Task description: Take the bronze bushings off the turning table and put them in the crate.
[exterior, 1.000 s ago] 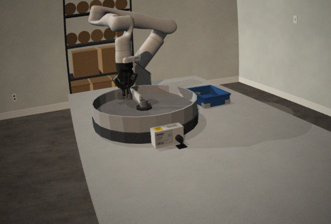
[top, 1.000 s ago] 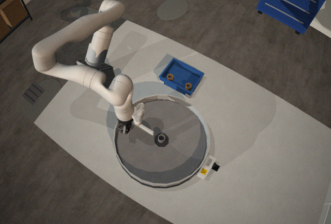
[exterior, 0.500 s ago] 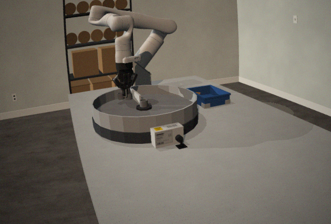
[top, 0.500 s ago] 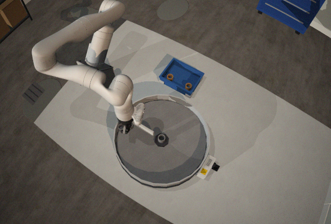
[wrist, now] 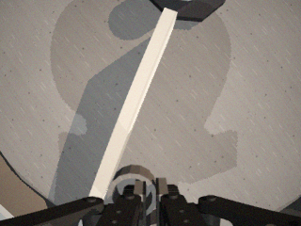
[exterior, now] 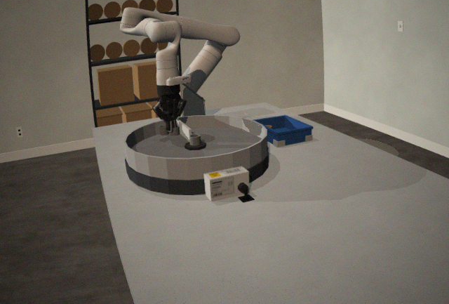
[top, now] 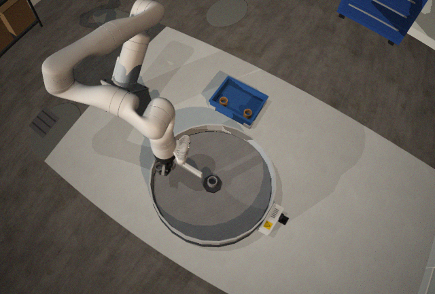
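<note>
Top, exterior and wrist views of the turning table at work. The turning table (top: 245, 192) (exterior: 188, 166) (wrist: 198, 94) stood nearer the table's lower-left long edge, as seen from above, while the arm (top: 88, 41) (exterior: 206, 32) rose beside the short edge at upper left. The gripper (top: 163, 171) (exterior: 171, 130) (wrist: 150, 191) pointed down inside the rim, on the side nearest the table's left corner. Its jaws stood almost together, pinching the wall of a grey bushing (top: 171, 165) (exterior: 175, 131) (wrist: 134, 170), one finger inside the ring and one outside. A second grey bushing (top: 157, 168) (exterior: 163, 130) stood just beside it, toward the lower-left edge. Both appeared steel-coloured, though the shade made the metal hard to confirm.

A pale bar (top: 192, 170) (exterior: 185, 130) (wrist: 136, 104) ran from near the gripper toward the dark hub (top: 212, 189) (exterior: 195, 146) (wrist: 193, 10), on which a grey ring-shaped piece (top: 212, 185) (exterior: 195, 141) sat. The crate (top: 238, 95) (exterior: 290, 135) lay toward the upper-right long edge and contained two bronze bushings (top: 223, 104) (top: 247, 115), one near its left corner and one near its lower corner; the exterior view showed only part of one. A white carton (top: 271, 218) (exterior: 226, 183) stood beside the turning table, on the side away from the arm's short edge
</note>
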